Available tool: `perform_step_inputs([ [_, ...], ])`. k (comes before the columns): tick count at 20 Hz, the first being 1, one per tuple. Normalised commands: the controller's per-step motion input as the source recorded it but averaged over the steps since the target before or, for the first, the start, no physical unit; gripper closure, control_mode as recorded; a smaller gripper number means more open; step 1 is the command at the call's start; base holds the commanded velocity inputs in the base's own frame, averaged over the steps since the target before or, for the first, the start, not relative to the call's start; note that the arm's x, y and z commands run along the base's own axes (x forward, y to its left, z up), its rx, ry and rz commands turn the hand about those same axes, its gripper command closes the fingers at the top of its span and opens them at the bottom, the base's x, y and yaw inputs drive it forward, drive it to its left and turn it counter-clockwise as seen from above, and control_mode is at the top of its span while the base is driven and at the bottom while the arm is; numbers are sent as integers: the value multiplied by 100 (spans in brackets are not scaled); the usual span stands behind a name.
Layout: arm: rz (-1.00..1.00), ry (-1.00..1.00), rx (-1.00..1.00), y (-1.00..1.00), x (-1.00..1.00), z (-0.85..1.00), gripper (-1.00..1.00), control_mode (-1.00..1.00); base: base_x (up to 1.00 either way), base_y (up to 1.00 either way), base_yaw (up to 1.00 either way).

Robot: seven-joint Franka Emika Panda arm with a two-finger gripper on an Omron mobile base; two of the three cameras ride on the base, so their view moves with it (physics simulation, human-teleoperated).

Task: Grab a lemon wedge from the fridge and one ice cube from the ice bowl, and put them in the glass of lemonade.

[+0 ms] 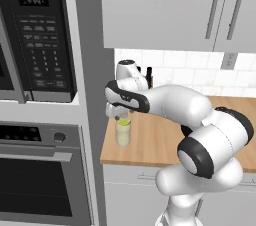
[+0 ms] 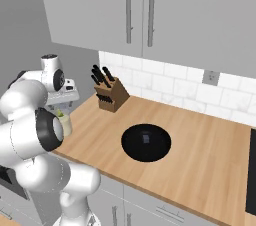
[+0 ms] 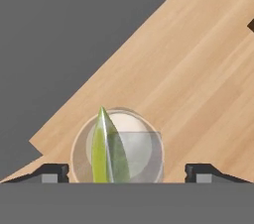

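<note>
At the 9 o'clock side of the left base view a black microwave (image 1: 40, 35) is set above a wall oven (image 1: 42, 180) in a grey column. To its right a wooden table (image 1: 150, 140) is backed by white tiles (image 1: 190, 67), with grey upper cabinets (image 1: 175, 7) overhead. In the right base view a wooden knife block (image 2: 111, 94) is seen at 11 o'clock on the table, and the ice bowl (image 2: 146, 142), round and black, is set near the centre, well apart from the block.

The glass of lemonade (image 1: 123, 132) is stood upright at the left end of the table, near its front edge. The gripper (image 1: 120, 115) is held directly over the glass, pointing down. In the hand view its two dark fingertips (image 3: 52, 172) are spread wide, one on each side of the glass rim, and nothing is clasped between them. The lemon wedge (image 3: 103, 151) is seen inside the glass, left of its middle. Its long axis is run from 12 to 6 o'clock in that view, with the pointed tip toward 12 o'clock.
</note>
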Motion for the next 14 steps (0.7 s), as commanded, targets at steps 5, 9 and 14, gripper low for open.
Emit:
perform_step_inputs([
  [5,0,0,0,0,0,0,-100,-100,0,0,0],
  [9,0,-1,0,0,0,0,-100,-100,0,0,0],
  [14,0,-10,1,0,-20,0,-100,-100,0,0,0],
])
